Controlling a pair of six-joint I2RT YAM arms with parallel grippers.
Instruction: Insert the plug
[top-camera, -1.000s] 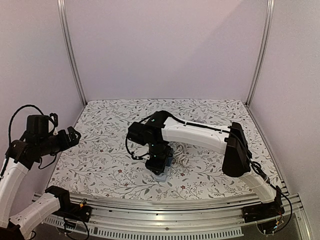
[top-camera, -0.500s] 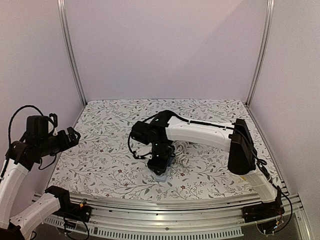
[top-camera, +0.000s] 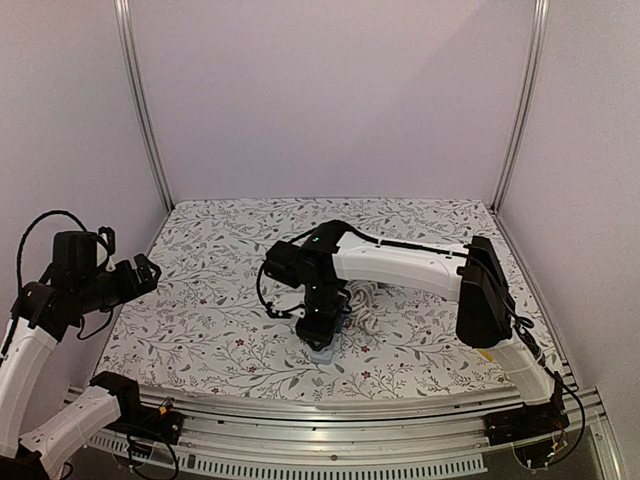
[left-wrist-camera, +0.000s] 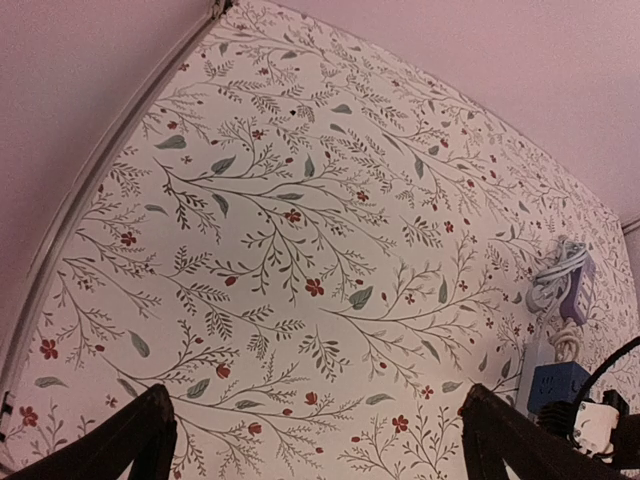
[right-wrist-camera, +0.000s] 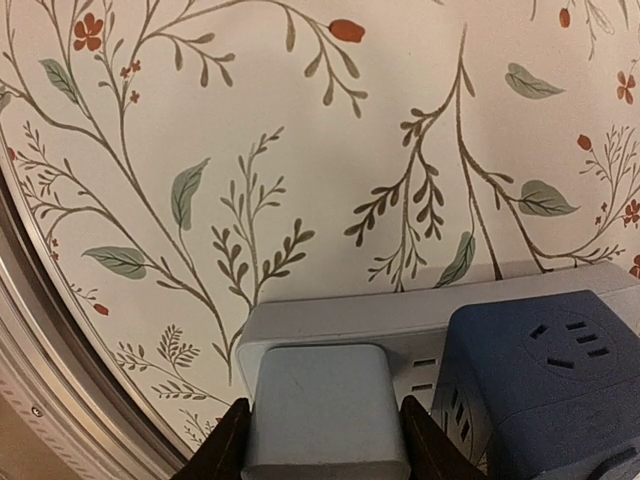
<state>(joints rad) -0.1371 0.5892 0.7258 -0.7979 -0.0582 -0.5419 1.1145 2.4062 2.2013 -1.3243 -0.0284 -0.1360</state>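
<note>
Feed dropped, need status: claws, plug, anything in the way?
Left claw open, empty, off to the side. Right claw shut on plug, plug down on the strip, seating unclear. Blue cube close beside it.

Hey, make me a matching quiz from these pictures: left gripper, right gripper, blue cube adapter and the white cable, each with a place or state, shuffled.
Things:
1. left gripper
2. right gripper
3. blue cube adapter
4. white cable

Places or states:
A. clamped on the pale plug
B. bundled on the floral cloth
C. open, holding nothing
D. seated on the power strip, beside the plug

Pairs: 1-C, 2-A, 3-D, 4-B
</note>
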